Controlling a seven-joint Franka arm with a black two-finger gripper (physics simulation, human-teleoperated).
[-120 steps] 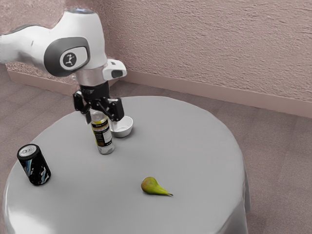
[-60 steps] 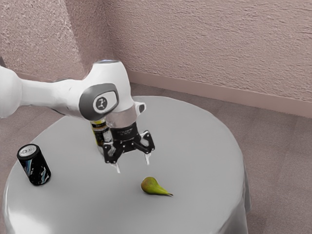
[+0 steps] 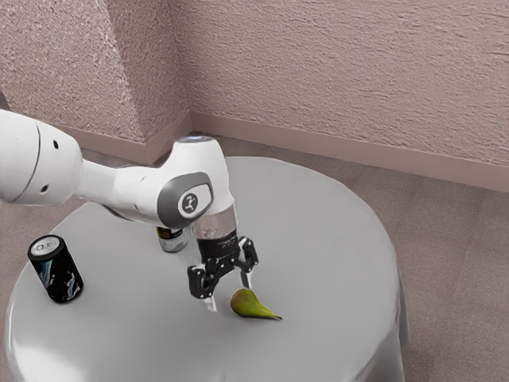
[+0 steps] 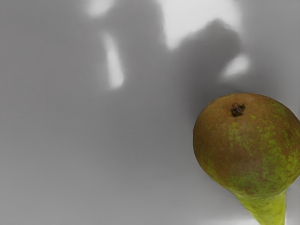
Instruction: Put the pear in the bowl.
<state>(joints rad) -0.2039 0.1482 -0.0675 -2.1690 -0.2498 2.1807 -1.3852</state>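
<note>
Open gripper [image 3: 230, 294] low above the round table [image 3: 338, 247], the pear [image 3: 250, 305] just beside it at 4 o'clock.
Clock directions are read in the exterior view from the gripper: its two fingers stand spread with nothing pinched, one fingertip at about 8 o'clock from the other. The pear lies on its side on the grey tabletop, rounded end near the fingers, narrow stem end pointing to 4 o'clock. The wrist view shows the brown-and-green rounded end with its dark blossom end [image 4: 237, 109], shadows falling on the surface alongside. The white arm [image 3: 131, 191] reaches in from 10 o'clock. Between 10 and 11 is a bottle [image 3: 172, 242], partly hidden by the arm; well apart, just above 9, is a black can [image 3: 57, 270].
</note>
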